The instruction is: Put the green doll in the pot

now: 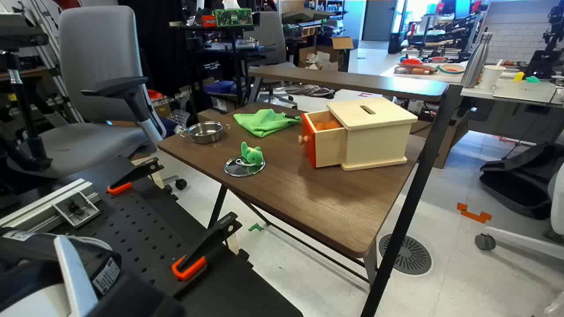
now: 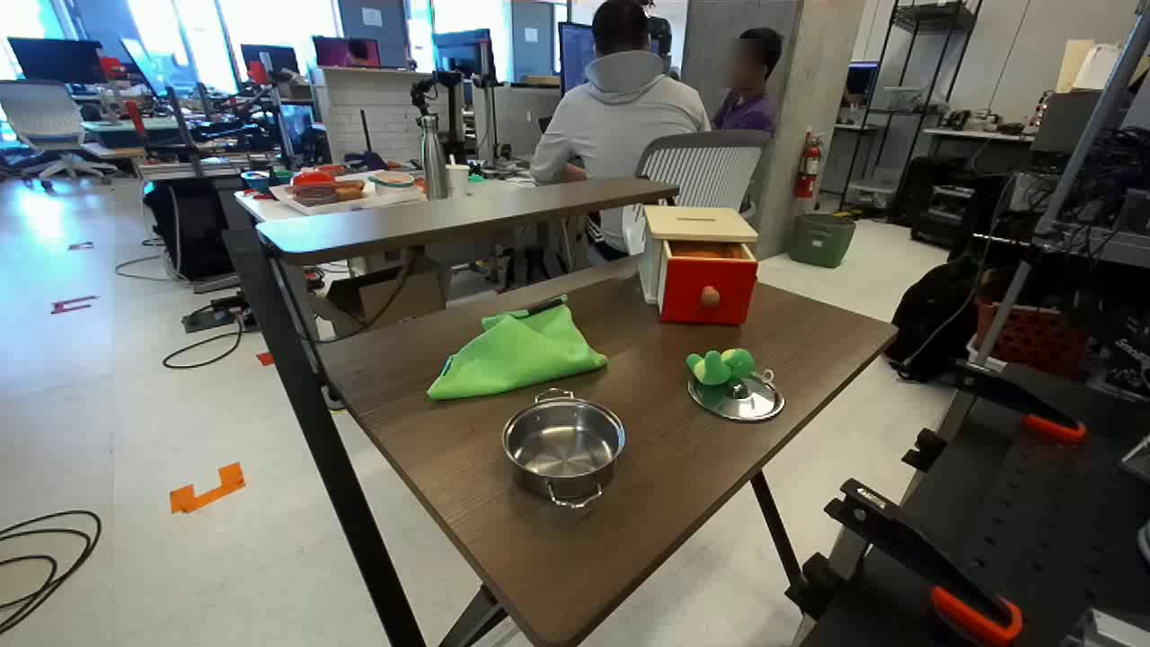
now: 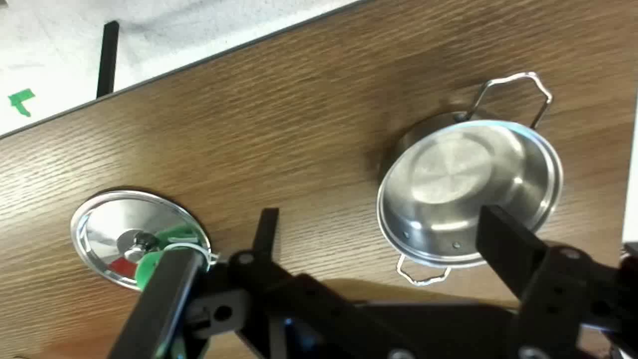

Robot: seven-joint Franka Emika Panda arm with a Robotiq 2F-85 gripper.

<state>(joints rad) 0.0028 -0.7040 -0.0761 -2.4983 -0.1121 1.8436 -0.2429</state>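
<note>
The green doll (image 1: 252, 155) is a small lumpy green toy. It rests on the shiny round lid (image 1: 234, 170), and it shows there in an exterior view (image 2: 721, 367) too. In the wrist view only a green bit of the doll (image 3: 146, 269) shows behind a dark gripper part. The silver pot (image 2: 563, 445) stands upright on the table with nothing in it; it also shows in the wrist view (image 3: 451, 174). My gripper (image 3: 380, 212) is open and empty. Its fingers are wide apart; one overlaps the pot in view, the other is over bare wood. No gripper shows in either exterior view.
A bright-green cloth (image 2: 521, 355) with a dark pen-like item lies on the brown table (image 1: 335, 207). A wooden box (image 1: 379, 141) with its red-fronted drawer (image 2: 707, 289) pulled out stands near the raised shelf (image 1: 352, 81). A black bench with clamps (image 1: 189, 266) stands beside the table.
</note>
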